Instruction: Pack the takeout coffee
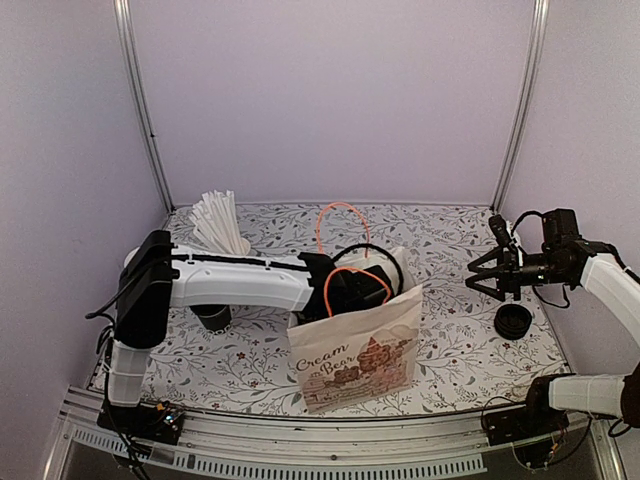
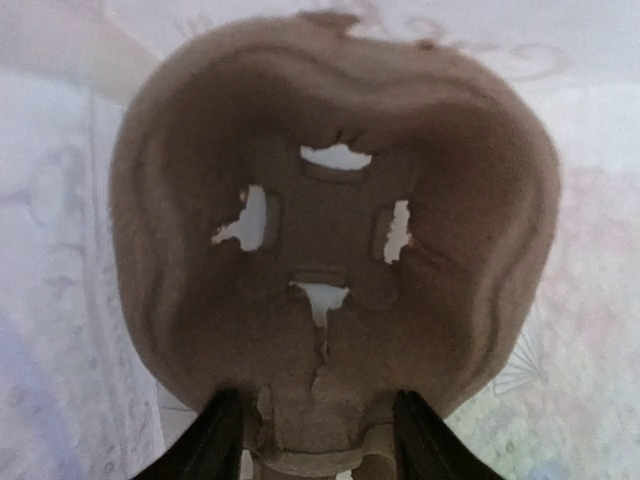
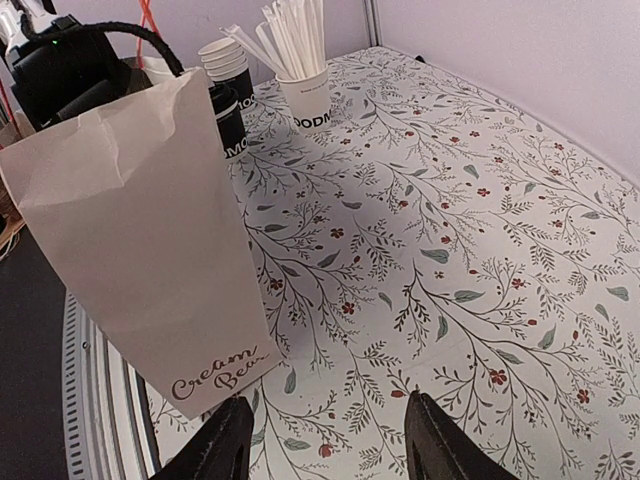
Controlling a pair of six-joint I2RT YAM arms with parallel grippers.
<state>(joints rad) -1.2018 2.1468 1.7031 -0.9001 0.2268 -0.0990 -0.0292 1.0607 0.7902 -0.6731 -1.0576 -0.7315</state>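
A white paper bag (image 1: 355,355) with orange handles, printed "Cream Bear", stands open at the table's front middle; its side (image 3: 130,230) fills the left of the right wrist view. My left gripper (image 1: 362,288) is down inside it. In the left wrist view its fingers (image 2: 315,398) stand open on either side of the near edge of a brown pulp cup carrier (image 2: 330,230). The takeout coffee (image 3: 228,120), a black lidded cup, stands left of the bag, partly under my left forearm (image 1: 212,317). My right gripper (image 1: 485,272) hovers open and empty at the right (image 3: 328,402).
A white holder of straws (image 1: 222,232) stands at the back left (image 3: 305,100). A stack of lidless black-and-white cups (image 3: 222,55) is to the left of the coffee. A low stack of black lids (image 1: 513,320) lies under my right gripper. Walls close in the back and both sides.
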